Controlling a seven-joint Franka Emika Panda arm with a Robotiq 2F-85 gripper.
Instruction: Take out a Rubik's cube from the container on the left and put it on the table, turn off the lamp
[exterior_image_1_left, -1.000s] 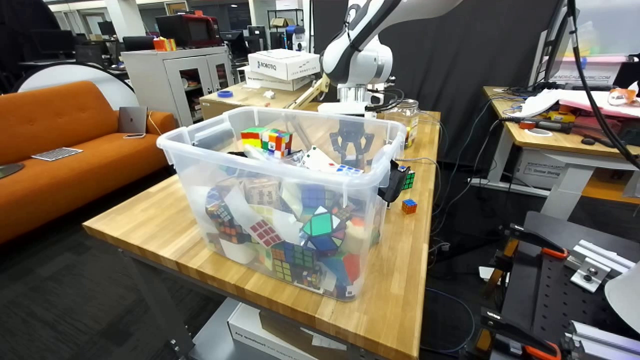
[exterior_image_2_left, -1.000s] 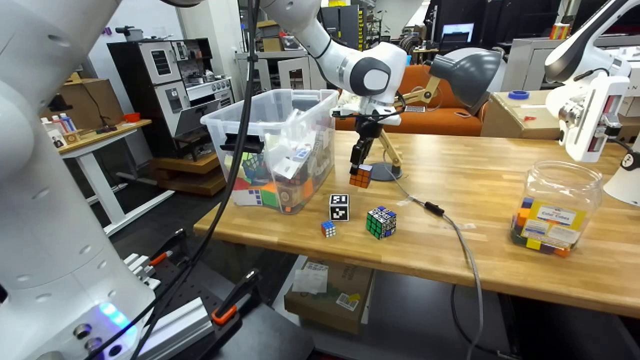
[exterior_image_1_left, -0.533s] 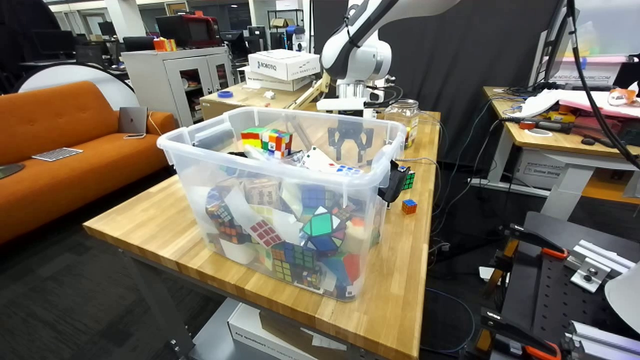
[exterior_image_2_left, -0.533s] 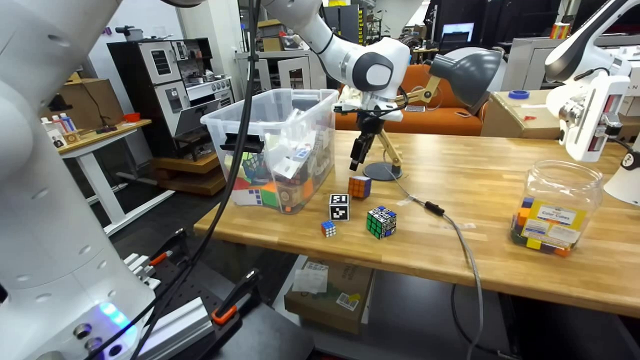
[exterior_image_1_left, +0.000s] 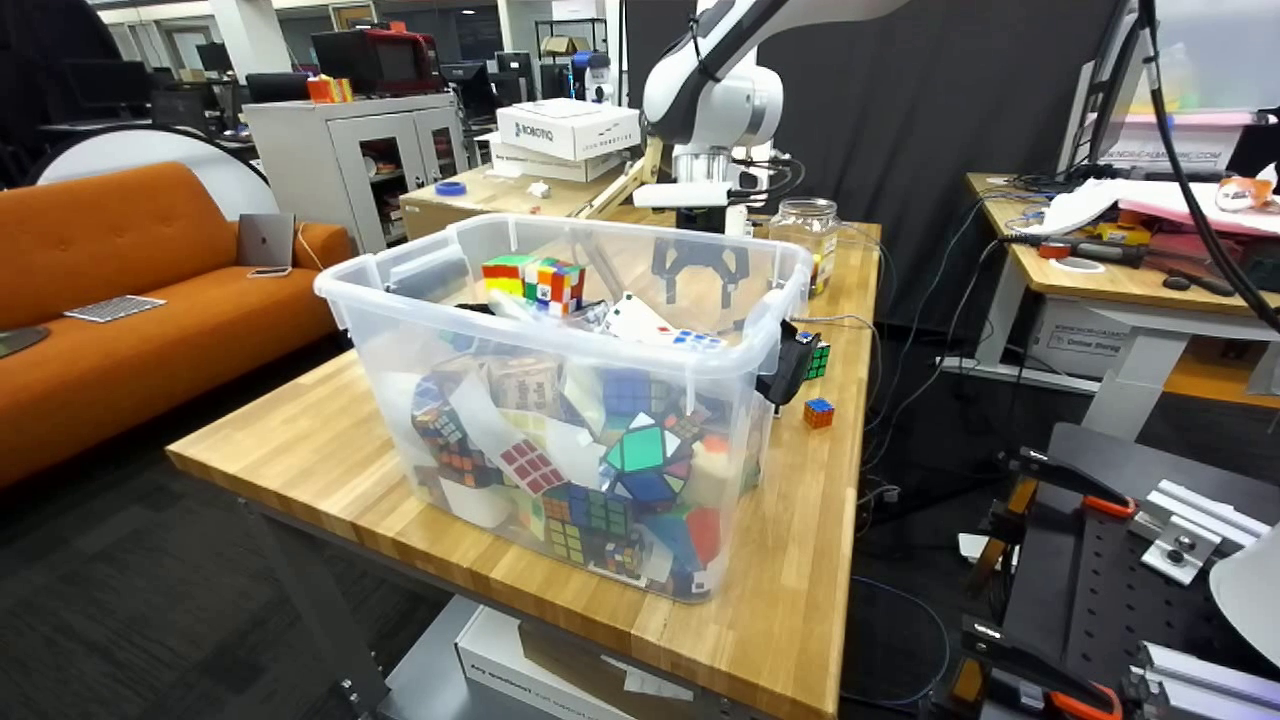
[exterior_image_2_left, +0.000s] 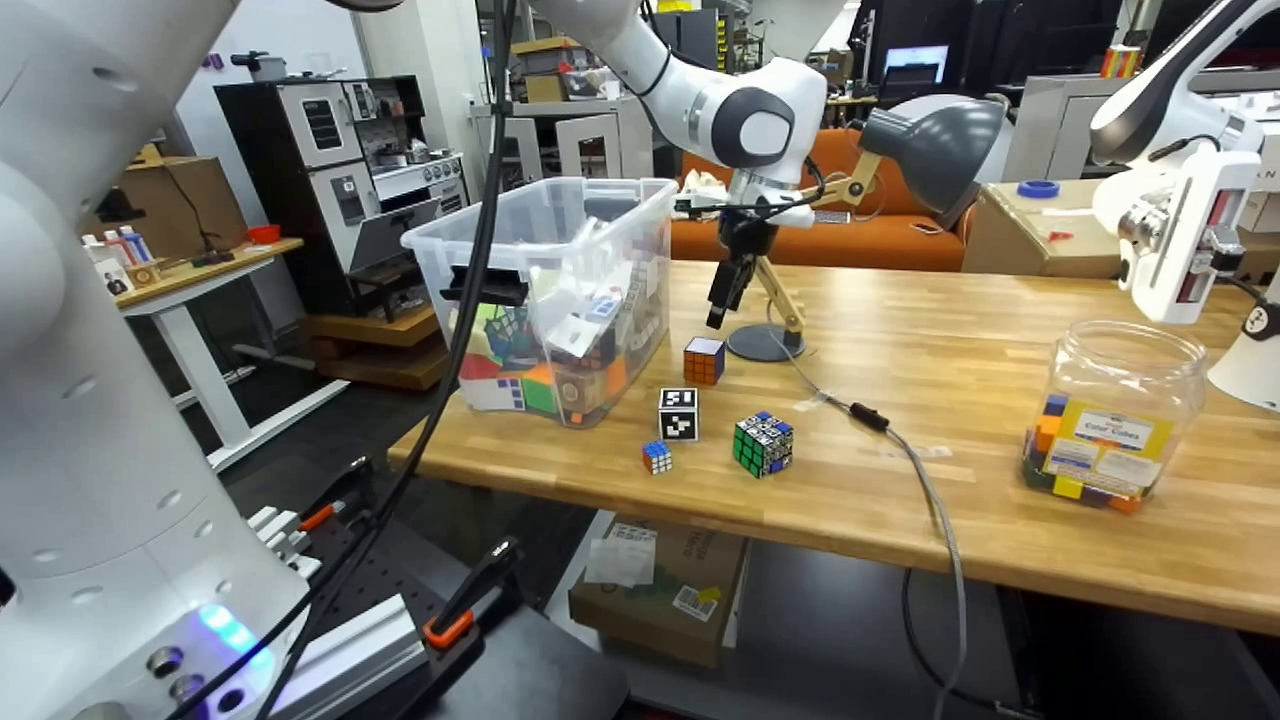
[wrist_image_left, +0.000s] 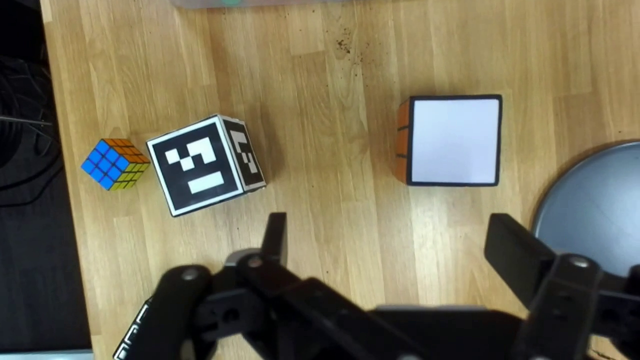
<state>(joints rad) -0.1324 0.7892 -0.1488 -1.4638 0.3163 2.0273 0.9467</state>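
While the white-topped cube (exterior_image_2_left: 704, 361) sits on the table (exterior_image_2_left: 950, 350) between tub (exterior_image_1_left: 560, 338) and lamp (exterior_image_2_left: 935, 155), the gripper (wrist_image_left: 389, 230) hangs clear, jaws wide apart; I'd lift straight up, brushing neither cube nor lamp.

Open table (exterior_image_2_left: 990, 390) lies between cord (exterior_image_2_left: 868, 418) and jar (exterior_image_2_left: 1115, 425), and a narrower gap parts the white-topped cube (wrist_image_left: 455, 142) from the marker cube (wrist_image_left: 197, 167), the tub (exterior_image_2_left: 645, 235) across one end, the lamp (exterior_image_2_left: 930, 150) near the white-topped cube.

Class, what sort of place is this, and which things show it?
Probably a robotics lab: a white robot arm hangs over a wooden table, a box is printed ROBOTIQ, and one cube bears black-and-white marker patterns.
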